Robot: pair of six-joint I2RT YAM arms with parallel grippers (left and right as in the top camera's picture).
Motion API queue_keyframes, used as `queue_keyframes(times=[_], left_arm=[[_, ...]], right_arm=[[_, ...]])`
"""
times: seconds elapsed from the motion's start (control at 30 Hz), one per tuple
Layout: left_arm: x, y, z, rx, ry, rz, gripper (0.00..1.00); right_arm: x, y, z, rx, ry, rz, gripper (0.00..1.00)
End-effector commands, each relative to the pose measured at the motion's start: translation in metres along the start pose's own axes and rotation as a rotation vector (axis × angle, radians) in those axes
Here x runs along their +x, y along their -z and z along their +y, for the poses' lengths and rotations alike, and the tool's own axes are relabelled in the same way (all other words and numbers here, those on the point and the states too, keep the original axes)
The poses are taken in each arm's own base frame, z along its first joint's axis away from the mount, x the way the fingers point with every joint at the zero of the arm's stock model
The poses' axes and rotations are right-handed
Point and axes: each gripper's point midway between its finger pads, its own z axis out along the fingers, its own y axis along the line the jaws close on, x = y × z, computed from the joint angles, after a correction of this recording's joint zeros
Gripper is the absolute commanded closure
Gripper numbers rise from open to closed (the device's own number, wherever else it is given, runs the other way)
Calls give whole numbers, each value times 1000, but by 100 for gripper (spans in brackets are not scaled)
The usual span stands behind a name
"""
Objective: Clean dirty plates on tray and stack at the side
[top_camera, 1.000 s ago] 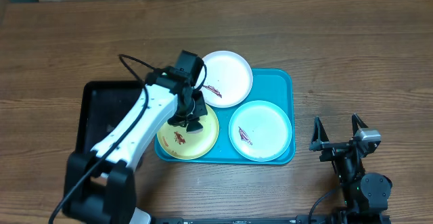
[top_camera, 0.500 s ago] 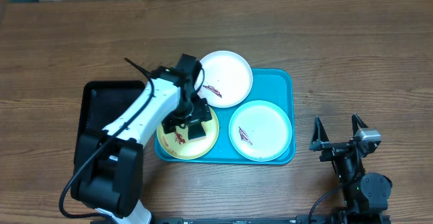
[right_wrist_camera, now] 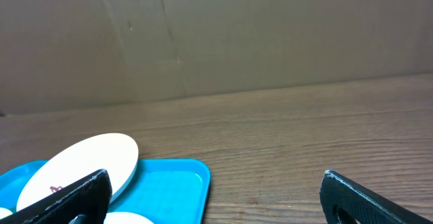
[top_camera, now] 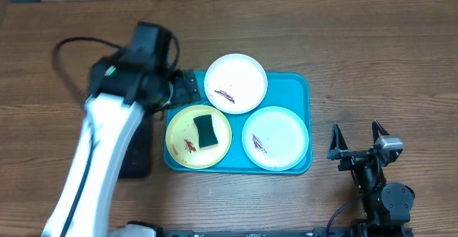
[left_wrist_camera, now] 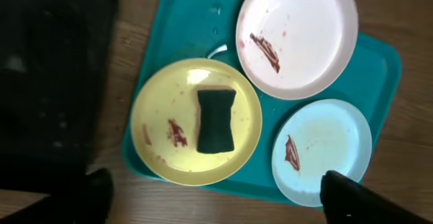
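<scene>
A turquoise tray (top_camera: 296,86) lies flat on the tabletop (top_camera: 358,44) and carries three round plates. The yellow-green plate (top_camera: 182,133) sits at its left end with reddish smears. The pale mint plate (top_camera: 280,133) sits at the right with one streak. The white plate (top_camera: 240,78), also streaked, overhangs the far rim, tilted.

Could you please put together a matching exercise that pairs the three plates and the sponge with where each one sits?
Things:
1. yellow plate
2. white plate
3. mint plate
4. sponge

Places:
A. overhangs the rim of the tray
B. lies on the yellow plate
C. carries the sponge
D. wholly inside the tray, at its right end

Pairs: 1-C, 2-A, 3-D, 4-B
</scene>
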Motion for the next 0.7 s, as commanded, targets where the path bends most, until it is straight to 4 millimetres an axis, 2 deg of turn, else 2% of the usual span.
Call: queue_keyframes(times=[0.0,0.07,0.13,0.2,0.23,0.3,0.37,0.43,0.5,0.63,0.67], left_arm=[[-3,25,18,-53,-9,-89,0],[4,29,27,-73,0,-76,0],[11,29,38,-102,22,-41,0],[14,25,49,-132,50,-10,0],[15,23,54,-142,63,1,0],[16,16,63,-164,104,21,0],[19,10,69,-177,146,44,0],[22,4,74,-188,167,66,0],[24,2,77,-202,172,81,0],[25,0,80,-217,171,89,0],[25,0,80,-217,171,88,0]], right_arm=[[2,0,-3,12,4,-4,0],[2,0,-3,12,4,-4,0],[-13,0,3,-21,6,-63,0],[-26,6,39,-231,-117,-93,0],[-24,15,68,-406,-220,-42,0],[-14,41,112,-694,-386,115,0],[-10,54,125,-786,-465,201,0],[-14,55,126,-792,-504,206,0],[-39,61,131,-837,-524,135,0],[-126,88,135,-886,-498,-136,0],[-140,91,136,-875,-467,-167,0]])
